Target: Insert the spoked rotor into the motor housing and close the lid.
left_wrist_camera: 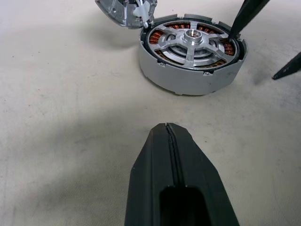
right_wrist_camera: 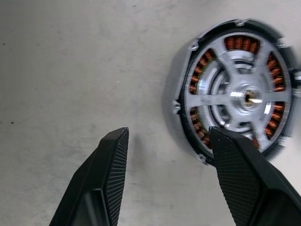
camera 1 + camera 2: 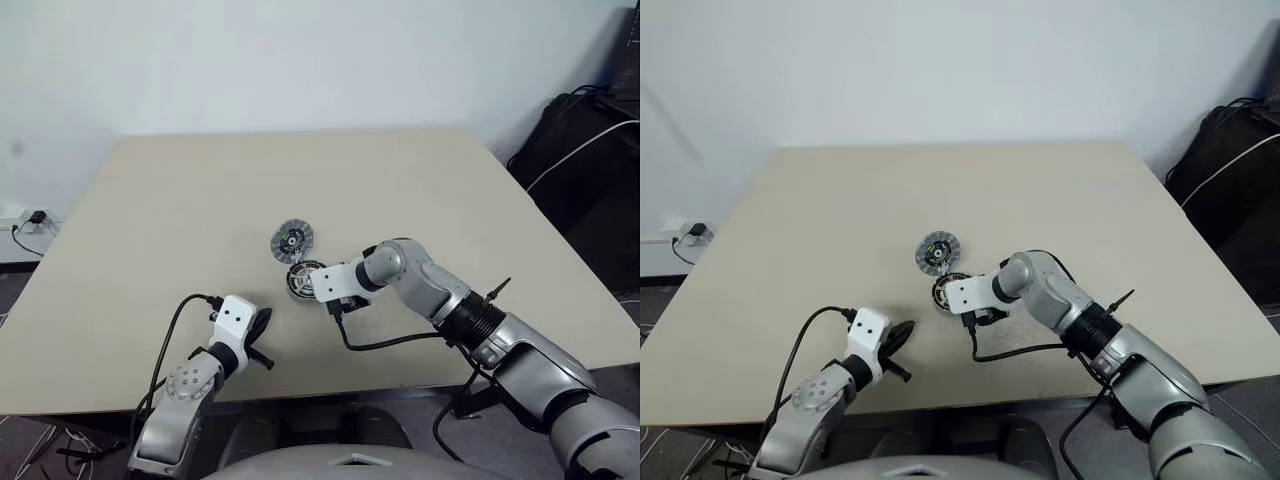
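Spoked rotor (image 2: 242, 96) sits in motor housing (image 1: 188, 77); right end effector (image 2: 164, 155) open, empty; left end effector (image 1: 168, 129) shut, empty.

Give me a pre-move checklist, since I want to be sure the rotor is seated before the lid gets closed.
1. Spoked rotor inside the motor housing: ok, spokes lie over the copper windings.
2. Rotor fully seated and level: cannot tell.
3. Lid open and within reach: ok, it stands tilted up, attached at the housing's rim.
4. Right gripper free: ok, open, holding nothing, one finger over the housing's rim.
5. Left gripper out of the way: ok, shut, short of the housing.
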